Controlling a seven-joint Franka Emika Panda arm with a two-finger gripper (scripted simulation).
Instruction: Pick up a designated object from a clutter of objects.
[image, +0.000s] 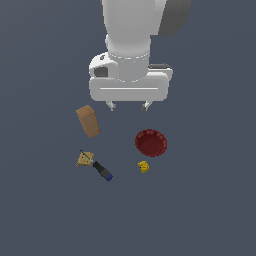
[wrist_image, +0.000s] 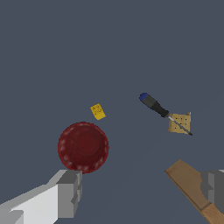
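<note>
The white arm hangs straight down from above, its claw (image: 129, 106) spread wide, both fingertips (image: 112, 106) empty and raised above the desk (image: 210, 200).

The bowl (image: 151, 142) (wrist_image: 83, 146) is round, dark red, ribbed inside, and sits upright, mouth up, on the grey floor. Relative to the bowl, the yellow cube (image: 144, 167) (wrist_image: 98, 111) lies just beside it. The tan box (image: 88, 121) (wrist_image: 192, 189), screwdriver (image: 99, 168) (wrist_image: 162, 112) and tan block (image: 84, 159) (wrist_image: 179, 123) lie well apart from it, toward the exterior view's left.

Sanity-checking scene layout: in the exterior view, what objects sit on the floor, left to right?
small tan block → tan box → screwdriver → yellow cube → dark red bowl. The screwdriver's tip lies over the block.
</note>
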